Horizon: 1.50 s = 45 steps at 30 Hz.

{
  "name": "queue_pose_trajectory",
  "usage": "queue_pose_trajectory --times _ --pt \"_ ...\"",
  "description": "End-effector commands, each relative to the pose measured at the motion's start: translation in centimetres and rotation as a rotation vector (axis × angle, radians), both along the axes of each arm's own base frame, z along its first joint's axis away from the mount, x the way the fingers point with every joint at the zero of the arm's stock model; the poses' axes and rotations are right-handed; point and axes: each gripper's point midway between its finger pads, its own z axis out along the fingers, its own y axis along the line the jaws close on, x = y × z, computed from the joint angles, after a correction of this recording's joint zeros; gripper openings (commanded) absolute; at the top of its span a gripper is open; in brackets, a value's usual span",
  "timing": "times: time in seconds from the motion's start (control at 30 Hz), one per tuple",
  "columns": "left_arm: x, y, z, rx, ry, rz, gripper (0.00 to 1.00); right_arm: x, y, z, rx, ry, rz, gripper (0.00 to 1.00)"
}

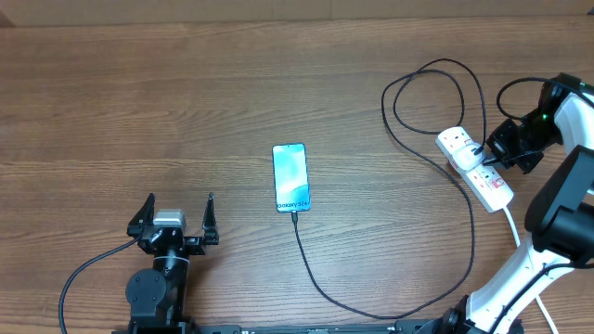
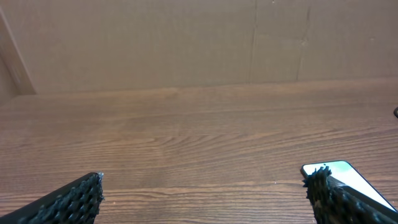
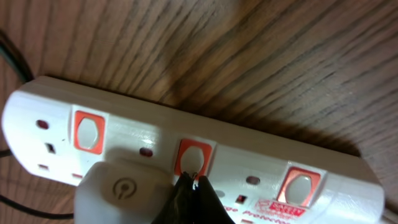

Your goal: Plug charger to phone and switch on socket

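Observation:
The phone (image 1: 290, 177) lies mid-table with its light blue screen up; its corner shows in the left wrist view (image 2: 348, 177). The thin black charger cable (image 1: 390, 301) runs from the phone's near end, loops right and back up to the white socket strip (image 1: 475, 167). My right gripper (image 1: 486, 154) is shut with its tips pressed at the middle red switch (image 3: 194, 157) of the strip (image 3: 249, 149), beside a white plug adapter (image 3: 118, 190). My left gripper (image 1: 176, 223) is open and empty at the near left of the table, away from the phone.
The strip's thick white cord (image 1: 516, 232) runs toward the near right by my right arm's base. Two more red switches (image 3: 88, 132) (image 3: 300, 186) flank the pressed one. A cardboard wall (image 2: 199, 43) stands behind the wooden table (image 1: 139, 111).

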Motion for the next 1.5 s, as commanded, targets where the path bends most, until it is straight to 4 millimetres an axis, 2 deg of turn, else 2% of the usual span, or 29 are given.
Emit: queue_pose_trajectory --times 0.0,0.23,0.47,0.7,0.83,0.9,1.0,1.03,1.1,1.17,1.3,1.47 --pt "0.0 0.1 -0.3 0.013 0.004 -0.001 1.00 0.3 0.7 -0.7 0.019 0.006 0.008 0.04" --pt "0.0 0.1 -0.3 0.013 0.004 -0.001 1.00 0.2 1.0 -1.0 -0.014 0.027 0.038 0.04" --pt "0.0 0.1 -0.3 0.013 0.004 -0.001 1.00 0.2 2.3 -1.1 -0.009 0.040 0.071 0.04" --pt "0.0 0.1 -0.3 0.013 0.004 -0.001 0.99 -1.0 3.1 -2.3 -0.002 0.083 0.065 0.04" --pt "0.0 0.1 -0.3 0.013 0.004 -0.001 0.99 -1.0 2.9 -1.2 -0.011 0.084 0.065 0.04" --pt "0.0 0.1 -0.3 0.013 0.004 -0.001 1.00 -1.1 1.3 0.6 -0.085 0.100 0.051 0.04" --pt "0.0 0.1 -0.3 0.013 0.004 -0.001 1.00 -1.4 -1.5 5.2 -0.242 0.096 -0.014 0.04" --pt "0.0 0.1 -0.3 0.013 0.004 -0.001 0.99 -1.4 -2.6 8.6 -0.304 0.049 -0.058 0.04" --pt "0.0 0.1 -0.3 0.013 0.004 -0.001 0.99 -1.2 -2.9 12.4 -0.340 -0.042 -0.080 0.04" --pt "0.0 0.1 -0.3 0.013 0.004 -0.001 0.99 -1.5 -2.7 15.9 -0.372 -0.134 -0.094 0.04" --pt "0.0 0.1 -0.3 0.013 0.004 -0.001 1.00 -3.1 -0.8 21.3 -0.412 -0.269 -0.083 0.04" --pt "0.0 0.1 -0.3 0.013 0.004 -0.002 1.00 -5.6 2.5 25.8 -0.433 -0.386 -0.030 0.04"
